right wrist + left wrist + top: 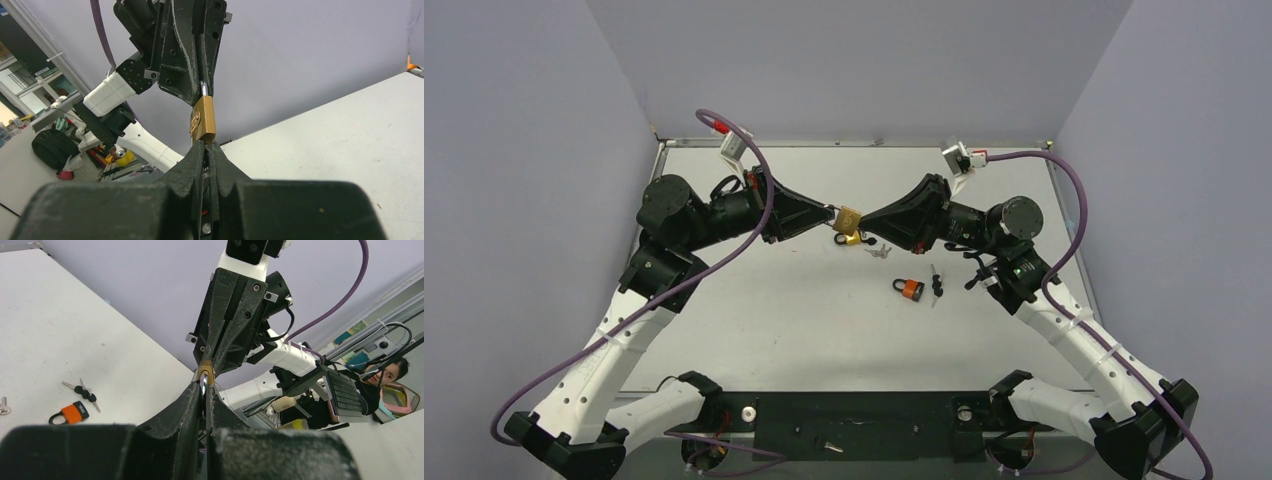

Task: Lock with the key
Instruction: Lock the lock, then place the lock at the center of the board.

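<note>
A brass padlock [848, 216] with a silver shackle hangs above the table between my two grippers. My left gripper [832, 212] is shut on its shackle; in the left wrist view [205, 385] the silver shackle shows between the fingers. My right gripper [865, 222] is shut at the padlock's bottom end. In the right wrist view [205, 146] the padlock [204, 117] stands just beyond its tips. A small silver key [205, 172] sits pinched between the fingers, mostly hidden. I cannot tell how deep the key sits in the lock.
A yellow padlock [853, 238] lies on the table just below the grippers, with loose silver keys [879, 251] beside it. An orange padlock [911, 290] and black-headed keys [937, 283] lie nearer the right arm.
</note>
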### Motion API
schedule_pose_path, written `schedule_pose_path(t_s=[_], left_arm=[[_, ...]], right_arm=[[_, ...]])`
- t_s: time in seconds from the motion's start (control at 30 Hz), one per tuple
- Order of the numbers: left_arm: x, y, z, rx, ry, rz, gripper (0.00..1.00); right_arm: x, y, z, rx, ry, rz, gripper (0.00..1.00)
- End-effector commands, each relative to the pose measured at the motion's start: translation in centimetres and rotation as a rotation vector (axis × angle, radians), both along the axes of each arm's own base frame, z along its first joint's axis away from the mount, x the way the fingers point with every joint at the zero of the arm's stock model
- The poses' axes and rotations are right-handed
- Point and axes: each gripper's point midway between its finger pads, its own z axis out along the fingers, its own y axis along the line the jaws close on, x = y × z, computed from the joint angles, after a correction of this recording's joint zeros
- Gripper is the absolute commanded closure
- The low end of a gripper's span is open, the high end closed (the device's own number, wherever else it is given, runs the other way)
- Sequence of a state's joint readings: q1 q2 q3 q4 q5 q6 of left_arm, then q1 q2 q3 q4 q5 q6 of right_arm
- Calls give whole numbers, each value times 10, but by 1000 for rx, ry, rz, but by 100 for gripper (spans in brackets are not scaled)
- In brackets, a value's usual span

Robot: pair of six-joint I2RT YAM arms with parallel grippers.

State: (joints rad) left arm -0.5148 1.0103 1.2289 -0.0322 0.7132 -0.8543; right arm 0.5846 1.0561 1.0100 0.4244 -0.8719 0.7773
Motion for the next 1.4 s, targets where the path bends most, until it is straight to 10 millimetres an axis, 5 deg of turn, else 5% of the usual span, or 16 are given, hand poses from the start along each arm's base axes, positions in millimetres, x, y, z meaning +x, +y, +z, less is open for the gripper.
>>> schedule_pose_path(t_s=[0.0,0.33,0.53,0.6,0.73,0.83,0.97,1.17,1.37], left_arm=[[3,7,23,-60,-85,46,100],[14,21,19,-45,-98,112,100],[28,33,2,2,-58,179,100],[40,35,-26,44,28,232,100],[62,42,-111,119,257,345,100],[70,47,-197,168,422,416,100],[65,31,-270,170,569,417,100],[51,-1,-329,244,646,394,100],[53,-9,-358,265,680,384,100]], right_arm=[[-12,-4,15,24,-75,13,100],[-1,-29,3,49,-41,-37,100],[16,-40,-32,-30,8,-141,100],[33,-44,-57,-108,56,-234,100],[62,-47,-110,-224,174,-407,100],[64,-28,-155,-363,247,-483,100],[69,-8,-202,-468,326,-535,100],[72,13,-254,-595,370,-587,100],[73,16,-290,-654,420,-615,100]])
